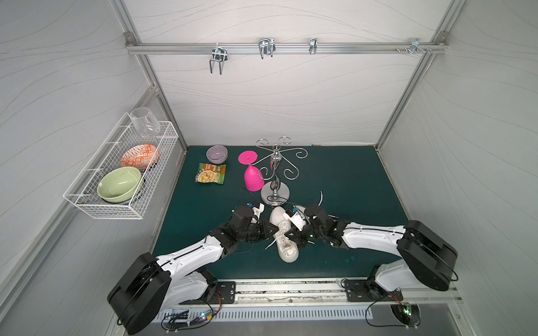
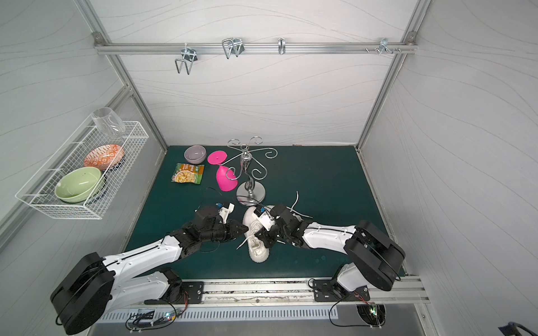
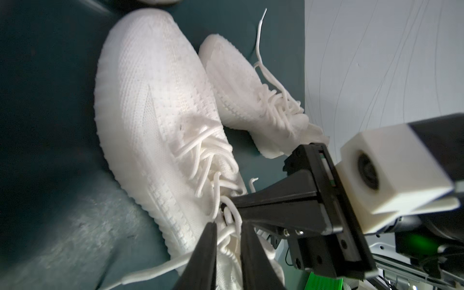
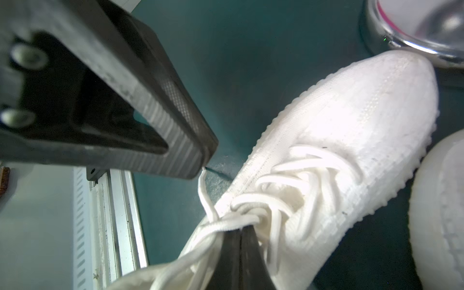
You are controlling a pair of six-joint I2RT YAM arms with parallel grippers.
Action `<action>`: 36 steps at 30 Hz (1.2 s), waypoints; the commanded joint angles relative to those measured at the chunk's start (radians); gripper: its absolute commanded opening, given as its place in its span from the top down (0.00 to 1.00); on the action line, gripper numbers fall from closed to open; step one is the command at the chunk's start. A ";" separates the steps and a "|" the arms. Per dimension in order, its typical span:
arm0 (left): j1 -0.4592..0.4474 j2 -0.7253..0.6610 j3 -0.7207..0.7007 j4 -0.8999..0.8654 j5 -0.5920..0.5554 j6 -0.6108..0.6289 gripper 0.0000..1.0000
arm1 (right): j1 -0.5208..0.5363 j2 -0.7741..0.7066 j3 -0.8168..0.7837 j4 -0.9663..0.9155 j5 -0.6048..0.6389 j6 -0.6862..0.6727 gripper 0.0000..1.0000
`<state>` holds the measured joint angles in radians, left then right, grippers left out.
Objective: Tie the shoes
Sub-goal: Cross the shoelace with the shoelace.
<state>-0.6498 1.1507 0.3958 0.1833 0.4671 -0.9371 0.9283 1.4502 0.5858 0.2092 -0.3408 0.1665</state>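
On the dark green mat (image 1: 349,189), near the round base of a chrome stand (image 1: 275,192), a cream knit shoe (image 1: 286,250) with a ribbed sole lies just beside its twin (image 3: 238,82), the right gripper (image 4: 241,228) clenched on a woven white lace (image 4: 226,223) at its throat, the left gripper (image 3: 229,224) with tapered jaws slightly parted.

cream-white shoes (image 1: 288,252), dark green mat (image 1: 349,180), pink cup (image 1: 252,179)

Print on the snack packet (image 1: 210,173) is illegible.
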 commanded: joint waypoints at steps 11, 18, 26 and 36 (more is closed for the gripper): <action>0.003 0.145 0.048 0.175 0.109 -0.081 0.81 | 0.014 0.007 -0.020 -0.033 -0.015 -0.004 1.00; 0.003 0.156 0.048 0.195 0.119 -0.091 0.80 | 0.013 0.009 -0.021 -0.032 -0.015 -0.002 1.00; 0.003 0.181 0.039 0.203 0.127 -0.113 0.91 | 0.013 0.005 -0.025 -0.032 -0.013 -0.002 1.00; 0.002 0.190 0.023 0.212 0.132 -0.142 0.94 | 0.014 0.006 -0.023 -0.032 -0.014 -0.002 1.00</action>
<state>-0.6491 1.3277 0.4107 0.3496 0.5846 -1.0710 0.9283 1.4502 0.5838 0.2100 -0.3397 0.1665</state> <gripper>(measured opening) 0.066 0.050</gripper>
